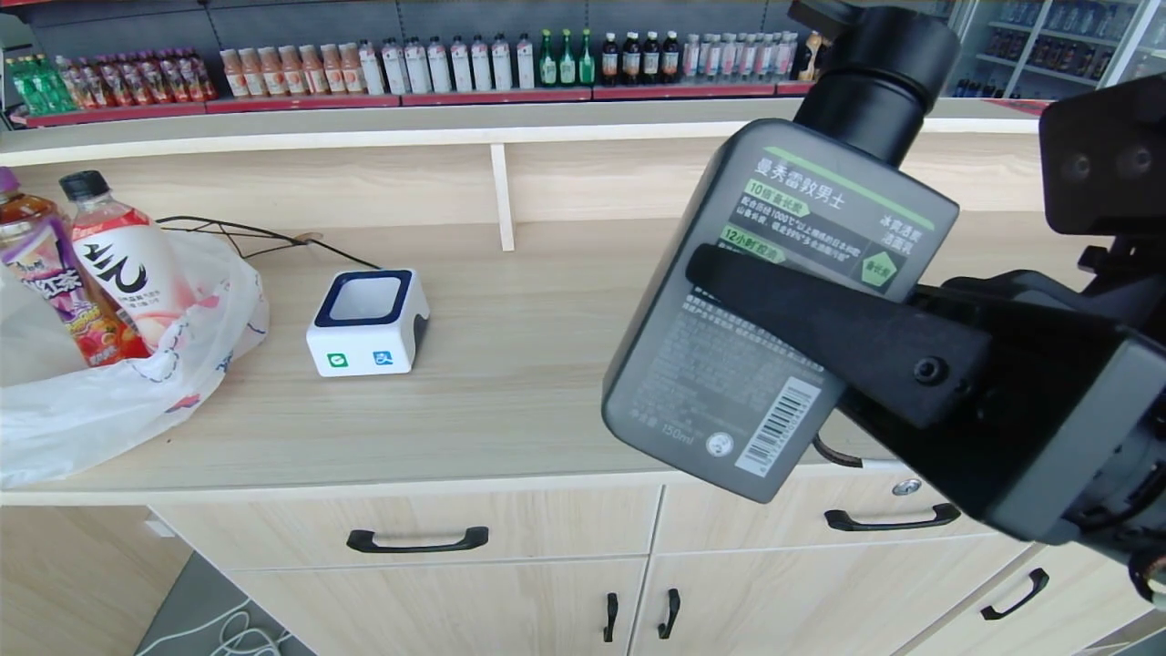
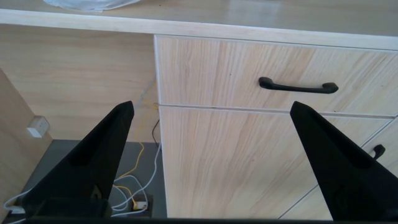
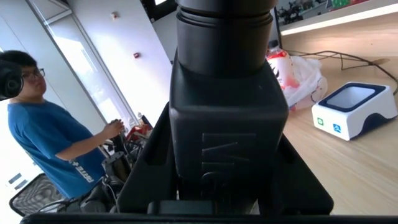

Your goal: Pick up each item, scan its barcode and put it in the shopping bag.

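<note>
Head view: my right fingers (image 1: 820, 314) pinch the flat grey bottle (image 1: 701, 383) across its middle. It looks hard, smooth, maybe slippery. At nine o'clock sits the scanner (image 1: 367, 321). My left fingers (image 2: 99, 168) are spread.

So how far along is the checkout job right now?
Done: two drink bottles stand in the shopping bag. In hand: the right gripper holds a grey bottle above the counter, right of the scanner. Still to do: apparently scanning it, then bagging it. The left gripper is open and empty.
</note>
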`<state>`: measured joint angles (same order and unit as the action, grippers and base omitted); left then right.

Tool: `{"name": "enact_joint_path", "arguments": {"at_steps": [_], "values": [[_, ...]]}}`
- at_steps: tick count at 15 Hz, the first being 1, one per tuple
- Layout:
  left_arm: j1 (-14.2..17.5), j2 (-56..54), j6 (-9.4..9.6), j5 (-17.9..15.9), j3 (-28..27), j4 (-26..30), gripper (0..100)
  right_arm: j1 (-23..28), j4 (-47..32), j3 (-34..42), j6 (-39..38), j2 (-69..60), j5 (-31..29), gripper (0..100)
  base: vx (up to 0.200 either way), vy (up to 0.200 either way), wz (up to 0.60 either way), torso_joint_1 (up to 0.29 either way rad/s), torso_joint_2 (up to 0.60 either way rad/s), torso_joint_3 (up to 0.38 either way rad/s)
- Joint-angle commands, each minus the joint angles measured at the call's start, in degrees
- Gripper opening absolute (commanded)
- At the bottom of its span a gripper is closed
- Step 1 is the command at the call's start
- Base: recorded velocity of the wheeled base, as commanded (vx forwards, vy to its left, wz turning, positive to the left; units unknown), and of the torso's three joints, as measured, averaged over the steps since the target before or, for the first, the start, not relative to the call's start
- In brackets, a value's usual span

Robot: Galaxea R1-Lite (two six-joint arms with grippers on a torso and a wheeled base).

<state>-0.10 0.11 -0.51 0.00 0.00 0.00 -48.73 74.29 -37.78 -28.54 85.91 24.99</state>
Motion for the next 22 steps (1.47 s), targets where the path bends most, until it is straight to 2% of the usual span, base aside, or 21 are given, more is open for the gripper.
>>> {"name": "enact_joint_path", "arguments": {"at_steps": [1, 4, 9, 12, 18, 22], "values": [[0.0, 0.0, -0.02, 0.0, 0.0, 0.0, 100, 0.1, -0.2, -0.2, 0.1, -0.2, -1.5, 0, 0.0, 0.0, 0.0, 0.0, 0.0, 0.0], [0.0, 0.0, -0.02, 0.0, 0.0, 0.0, 100, 1.0, -0.2, 0.8, 3.6, -0.2, -5.2, 0, 0.0, 0.0, 0.0, 0.0, 0.0, 0.0], [0.0, 0.0, -0.02, 0.0, 0.0, 0.0, 100, 6.8, -0.2, 5.4, 11.0, -2.0, -8.2, 0, 0.0, 0.0, 0.0, 0.0, 0.0, 0.0], [0.0, 0.0, -0.02, 0.0, 0.0, 0.0, 100, 10.6, -0.2, 6.6, 13.0, -3.4, -13.4, 0, 0.0, 0.0, 0.0, 0.0, 0.0, 0.0], [0.0, 0.0, -0.02, 0.0, 0.0, 0.0, 100, 21.7, -0.2, 9.0, 24.2, -7.2, -14.1, 0, 0.0, 0.0, 0.0, 0.0, 0.0, 0.0], [0.0, 0.0, -0.02, 0.0, 0.0, 0.0, 100, 22.7, -0.3, 13.1, 26.7, -10.1, -17.6, 0, 0.0, 0.0, 0.0, 0.0, 0.0, 0.0]]}}
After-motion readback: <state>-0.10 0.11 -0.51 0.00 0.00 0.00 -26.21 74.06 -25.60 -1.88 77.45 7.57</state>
